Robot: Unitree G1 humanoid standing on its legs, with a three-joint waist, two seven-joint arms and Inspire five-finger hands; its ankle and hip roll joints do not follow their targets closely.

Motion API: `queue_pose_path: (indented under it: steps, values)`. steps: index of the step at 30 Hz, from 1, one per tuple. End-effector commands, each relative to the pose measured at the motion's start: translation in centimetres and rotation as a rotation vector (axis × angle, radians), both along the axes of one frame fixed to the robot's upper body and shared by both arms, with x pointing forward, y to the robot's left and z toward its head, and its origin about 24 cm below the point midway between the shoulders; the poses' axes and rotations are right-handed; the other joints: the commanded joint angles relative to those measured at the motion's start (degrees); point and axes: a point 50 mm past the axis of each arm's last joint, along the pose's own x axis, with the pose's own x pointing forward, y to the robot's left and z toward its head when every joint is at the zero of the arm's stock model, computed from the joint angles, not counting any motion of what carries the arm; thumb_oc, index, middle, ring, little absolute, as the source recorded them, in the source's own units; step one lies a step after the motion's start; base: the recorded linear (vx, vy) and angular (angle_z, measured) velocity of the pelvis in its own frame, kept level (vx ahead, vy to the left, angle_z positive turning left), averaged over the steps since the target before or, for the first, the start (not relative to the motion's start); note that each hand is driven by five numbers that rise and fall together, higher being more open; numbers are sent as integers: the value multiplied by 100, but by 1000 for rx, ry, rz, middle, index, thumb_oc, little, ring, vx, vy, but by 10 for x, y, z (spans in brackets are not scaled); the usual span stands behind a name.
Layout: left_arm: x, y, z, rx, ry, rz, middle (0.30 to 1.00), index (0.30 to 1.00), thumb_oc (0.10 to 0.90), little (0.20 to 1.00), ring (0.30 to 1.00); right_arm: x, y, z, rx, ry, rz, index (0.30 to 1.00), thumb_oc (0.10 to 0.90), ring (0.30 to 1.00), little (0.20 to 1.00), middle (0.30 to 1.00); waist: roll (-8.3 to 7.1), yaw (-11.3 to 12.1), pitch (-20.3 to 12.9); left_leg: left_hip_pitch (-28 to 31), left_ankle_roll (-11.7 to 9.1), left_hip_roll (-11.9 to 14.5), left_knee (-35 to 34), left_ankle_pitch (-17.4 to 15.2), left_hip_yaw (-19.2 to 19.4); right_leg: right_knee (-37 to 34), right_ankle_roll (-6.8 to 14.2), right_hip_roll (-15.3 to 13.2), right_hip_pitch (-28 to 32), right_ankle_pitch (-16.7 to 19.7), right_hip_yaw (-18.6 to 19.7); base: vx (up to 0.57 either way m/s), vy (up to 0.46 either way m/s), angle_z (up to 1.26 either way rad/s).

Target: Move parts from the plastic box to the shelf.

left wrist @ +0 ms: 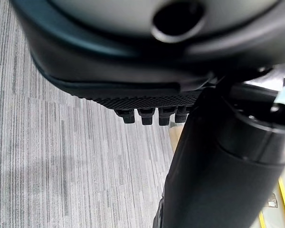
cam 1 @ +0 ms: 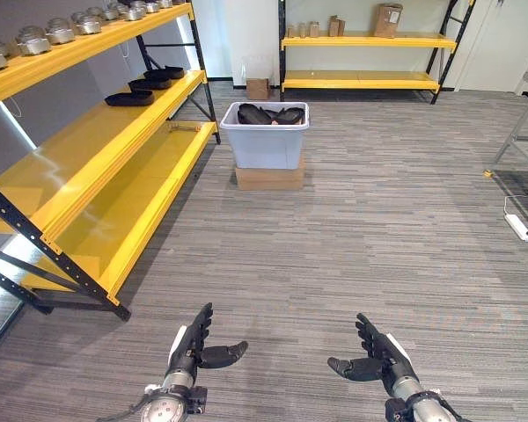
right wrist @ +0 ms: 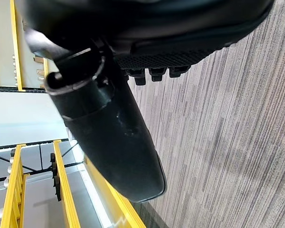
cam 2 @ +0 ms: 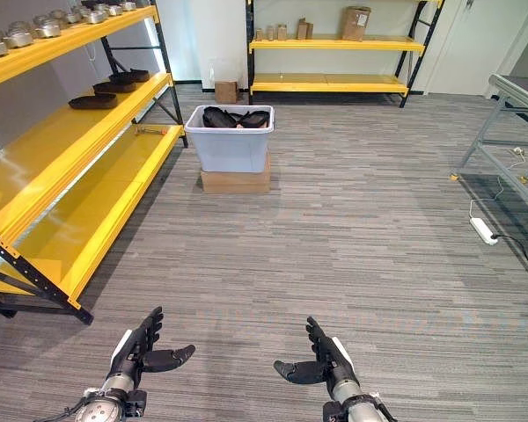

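A pale grey plastic box (cam 1: 265,136) stands on a low cardboard carton (cam 1: 269,178) far ahead on the carpet, with black parts (cam 1: 270,114) piled inside. Along the left runs a yellow shelf (cam 1: 88,163); several black parts (cam 1: 129,98) lie on its middle level near the far end. My left hand (cam 1: 194,345) and right hand (cam 1: 375,357) hover low in front of me, both open, fingers straight, thumbs turned inward, holding nothing. They are well short of the box.
Metal canisters (cam 1: 46,33) line the yellow shelf's top level. A second yellow shelf (cam 1: 366,40) with cartons stands at the back wall. A grey metal frame (cam 2: 502,123) and a white power strip (cam 1: 518,227) lie to the right. Open carpet stretches between me and the box.
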Motion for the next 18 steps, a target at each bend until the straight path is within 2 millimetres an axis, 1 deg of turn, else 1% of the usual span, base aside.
queue_pose_path:
  steps: [1,18]
  values:
    - [39,10,39,42,-259,-1,1000,1000,900,1000,1000,43,0,46,7,-291,42,1000,900,1000,1000,1000,-59,69,83,283,-167,377,-17,-521,-40,40,313,-285,136,-546,-170,0,0,0]
    - [38,10,36,44,-246,-4,1000,1000,900,1000,1000,42,-1,44,6,-281,42,1000,900,1000,1000,1000,-66,65,87,311,-171,387,-17,-538,-40,40,296,-270,163,-565,-164,0,0,0]
